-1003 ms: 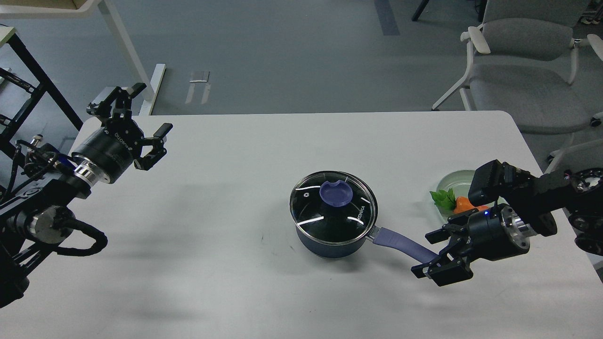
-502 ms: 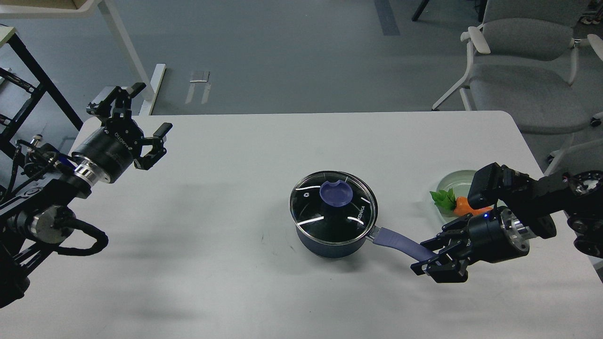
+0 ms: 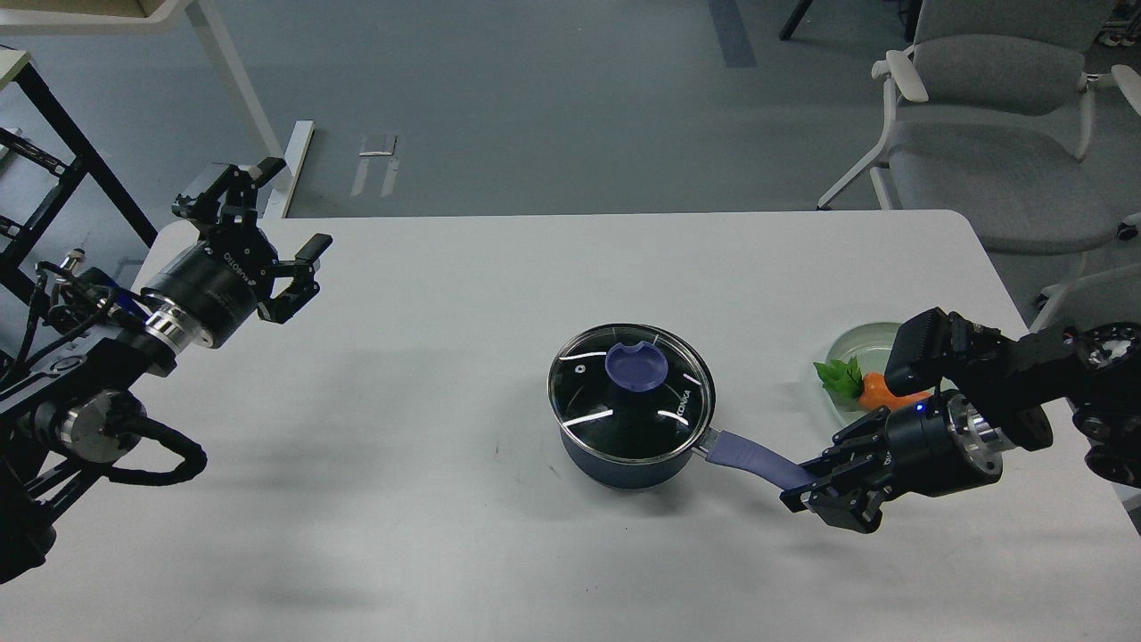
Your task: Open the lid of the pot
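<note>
The fingers of the right gripper (image 3: pixel 816 490) are clamped on the end of the long lavender-purple handle of the pot, low over the front right of the table. The fingers of the left gripper (image 3: pixel 276 218) are spread wide apart with nothing between them, held above the table's far left corner, well apart from the pot.

The large white rectangular table (image 3: pixel 446 357) carries everything. A grey padded office chair with white arms (image 3: pixel 989 116) stands beyond its far right corner. The dark blue saucepan (image 3: pixel 628 455) sits upright near the middle of the table, its handle pointing right and towards the near edge. The round clear glass lid with steel rim and flat purple-blue knob (image 3: pixel 631 392) rests closed on the pot. A pale green plate (image 3: pixel 865 343) lies to the right, partly hidden by the right arm, holding an orange carrot with green leaves (image 3: pixel 860 383).
</note>
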Tool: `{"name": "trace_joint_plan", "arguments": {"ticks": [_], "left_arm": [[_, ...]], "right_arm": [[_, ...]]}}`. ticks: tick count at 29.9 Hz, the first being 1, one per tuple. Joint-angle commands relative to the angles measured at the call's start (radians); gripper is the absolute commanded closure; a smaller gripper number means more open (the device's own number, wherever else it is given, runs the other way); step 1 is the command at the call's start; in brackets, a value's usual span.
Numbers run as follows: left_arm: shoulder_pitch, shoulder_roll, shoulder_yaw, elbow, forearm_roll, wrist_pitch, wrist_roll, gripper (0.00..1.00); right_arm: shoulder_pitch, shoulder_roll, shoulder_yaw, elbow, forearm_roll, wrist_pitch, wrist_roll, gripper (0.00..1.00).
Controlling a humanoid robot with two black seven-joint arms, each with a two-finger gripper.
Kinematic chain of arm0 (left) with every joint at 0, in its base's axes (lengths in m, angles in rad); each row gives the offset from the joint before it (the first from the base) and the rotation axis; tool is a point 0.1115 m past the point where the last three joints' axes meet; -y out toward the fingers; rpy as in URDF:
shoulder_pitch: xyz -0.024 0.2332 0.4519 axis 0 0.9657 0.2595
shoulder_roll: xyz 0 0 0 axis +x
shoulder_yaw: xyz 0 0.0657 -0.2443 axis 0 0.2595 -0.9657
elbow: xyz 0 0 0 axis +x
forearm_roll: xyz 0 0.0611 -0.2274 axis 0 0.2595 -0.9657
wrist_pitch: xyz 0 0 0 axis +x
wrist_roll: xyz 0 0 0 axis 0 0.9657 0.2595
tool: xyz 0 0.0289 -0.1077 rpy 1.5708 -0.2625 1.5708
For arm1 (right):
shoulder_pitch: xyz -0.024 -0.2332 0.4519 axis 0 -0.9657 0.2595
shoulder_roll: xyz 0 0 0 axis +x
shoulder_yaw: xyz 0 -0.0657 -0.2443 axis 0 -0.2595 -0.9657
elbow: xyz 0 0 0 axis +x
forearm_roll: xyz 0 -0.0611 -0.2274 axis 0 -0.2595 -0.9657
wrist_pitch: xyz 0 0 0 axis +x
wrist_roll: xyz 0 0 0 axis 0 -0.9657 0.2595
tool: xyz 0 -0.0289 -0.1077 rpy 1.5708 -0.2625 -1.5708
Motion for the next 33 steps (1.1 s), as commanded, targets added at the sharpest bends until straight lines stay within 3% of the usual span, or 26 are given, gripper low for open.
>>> {"name": "trace_joint_plan", "arguments": {"ticks": [1,9,11,13,19,24,28,33], "left_arm": [[-0.010,-0.005,0.003,-0.011,0.076,-0.008,0.000,0.01],[-0.059,-0.036,0.011,-0.040,0.301,-0.008,-0.021,0.01],[-0.088,-0.040,0.011,-0.068,0.470,-0.010,-0.061,0.01],[-0.124,-0.040,0.012,-0.109,0.654,-0.010,-0.136,0.01],[-0.236,-0.104,0.037,-0.220,1.116,-0.007,-0.140,0.01],[-0.429,-0.147,0.277,-0.229,1.352,0.027,-0.140,0.01],[-0.555,-0.200,0.474,-0.188,1.512,0.168,-0.140,0.01],[-0.619,-0.299,0.580,-0.068,1.624,0.202,-0.140,0.01]], "right_arm": [[0.002,0.002,0.001,-0.010,0.000,-0.001,0.000,0.67],[0.002,0.010,0.001,-0.015,0.002,-0.001,0.000,0.67],[0.002,0.010,0.001,-0.015,0.003,-0.001,0.000,0.67],[0.002,0.010,0.001,-0.015,0.002,-0.001,0.000,0.67],[0.000,0.010,0.001,-0.015,0.003,-0.001,0.000,0.67],[0.000,0.011,0.001,-0.015,0.003,-0.001,0.000,0.67],[-0.001,0.008,0.001,-0.015,0.005,-0.001,0.000,0.67],[-0.003,0.008,0.001,-0.015,0.005,-0.001,0.000,0.66]]}}
